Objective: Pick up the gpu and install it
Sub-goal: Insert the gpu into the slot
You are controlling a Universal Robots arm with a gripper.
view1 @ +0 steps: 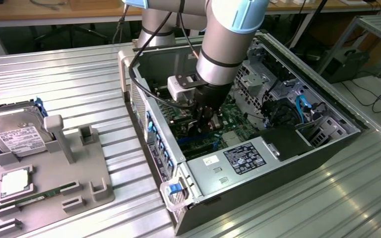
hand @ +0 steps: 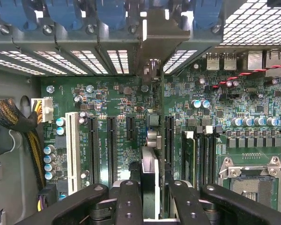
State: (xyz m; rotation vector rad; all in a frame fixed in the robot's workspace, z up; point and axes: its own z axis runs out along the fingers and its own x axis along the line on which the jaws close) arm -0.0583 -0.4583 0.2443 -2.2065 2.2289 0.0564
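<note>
Gpu [hand: 150, 180] edge-on, clamped in gripper [hand: 152, 201] above motherboard [hand: 107, 98]; case [view1: 270, 163] on metal table [view1: 58, 69].

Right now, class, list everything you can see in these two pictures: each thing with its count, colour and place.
computer case: one, grey-black, open, on the metal table
motherboard: one, green, inside the case
gpu: one, seen edge-on, between the fingers above the slots
hard drive: one, silver, in the holder at the exterior view's left
memory stick: one, green, in the holder
holder: one, grey, beside the case
gripper: one, black, down inside the case, shut on the gpu
</note>
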